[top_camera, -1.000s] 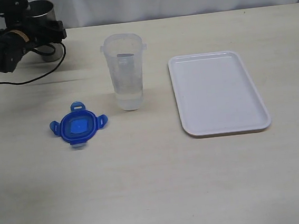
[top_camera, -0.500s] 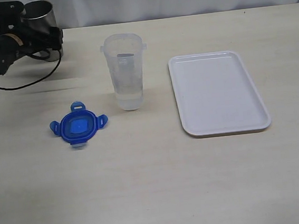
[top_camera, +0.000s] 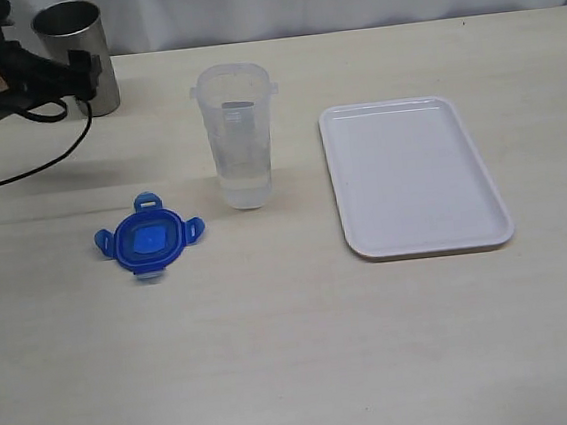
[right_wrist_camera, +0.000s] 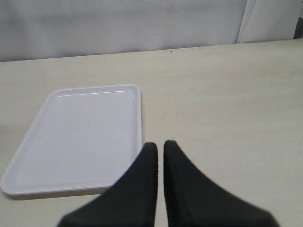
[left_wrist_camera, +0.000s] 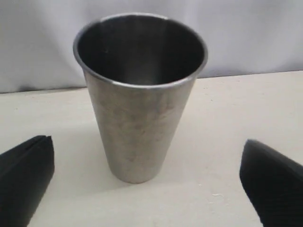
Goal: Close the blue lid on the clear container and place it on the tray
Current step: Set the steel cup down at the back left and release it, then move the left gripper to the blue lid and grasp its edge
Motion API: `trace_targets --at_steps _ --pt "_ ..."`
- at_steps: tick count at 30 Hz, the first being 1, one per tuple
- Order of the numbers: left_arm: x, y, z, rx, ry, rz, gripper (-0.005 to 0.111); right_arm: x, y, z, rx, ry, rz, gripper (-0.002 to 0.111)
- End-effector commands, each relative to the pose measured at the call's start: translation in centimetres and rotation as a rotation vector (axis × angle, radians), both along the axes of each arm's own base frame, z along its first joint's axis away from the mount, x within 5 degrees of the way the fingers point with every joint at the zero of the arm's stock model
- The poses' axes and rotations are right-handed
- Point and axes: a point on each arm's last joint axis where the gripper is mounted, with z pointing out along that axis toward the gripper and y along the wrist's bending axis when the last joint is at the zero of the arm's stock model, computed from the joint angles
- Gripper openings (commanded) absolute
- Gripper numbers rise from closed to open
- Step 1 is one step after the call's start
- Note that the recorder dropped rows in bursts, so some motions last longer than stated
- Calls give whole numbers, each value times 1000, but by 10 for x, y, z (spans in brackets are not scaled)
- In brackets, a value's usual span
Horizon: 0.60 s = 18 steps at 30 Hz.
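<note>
Lid [top_camera: 147, 238] work can go wrong first at the left tool [left_wrist_camera: 147, 142]. It stands wide open and empty, with its jaws short of the steel cup [top_camera: 71, 37] at the far left of the worktop [top_camera: 297, 352]. If it pushes forward or swings there, I judge it would knock or topple the cup, which is no part of the job. The right tool [right_wrist_camera: 160, 146] is closed on nothing and looks over the tray [top_camera: 413, 175].

The lid lies flat and low, so jaws could skid off its rim or catch a tab. The container [top_camera: 239, 136] is tall and narrow, so an off-centre press would likely tip it.

The lid is blue and rounded-square, with four tabs splayed outward. It sits near the container on the side away from the tray, not touching it. The container stands upright and uncovered, translucent, between lid and tray. Nothing lies on the tray.
</note>
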Motion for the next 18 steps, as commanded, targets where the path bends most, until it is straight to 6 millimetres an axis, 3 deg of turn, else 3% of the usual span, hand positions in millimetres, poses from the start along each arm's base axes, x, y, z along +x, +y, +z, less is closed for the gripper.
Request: trace_targets --at_steps 1,9,13,18 --pt "-23 2 34 -14 -61 6 100 0 0 0 -7 -6 -2 5" --pt "-62 12 85 41 70 64 100 0 0 0 -7 -6 -2 5" --pt "-75 17 99 76 219 112 100 0 0 0 -7 -6 -2 5" --pt "-86 20 99 50 489 185 100 0 0 0 -7 -6 -2 5"
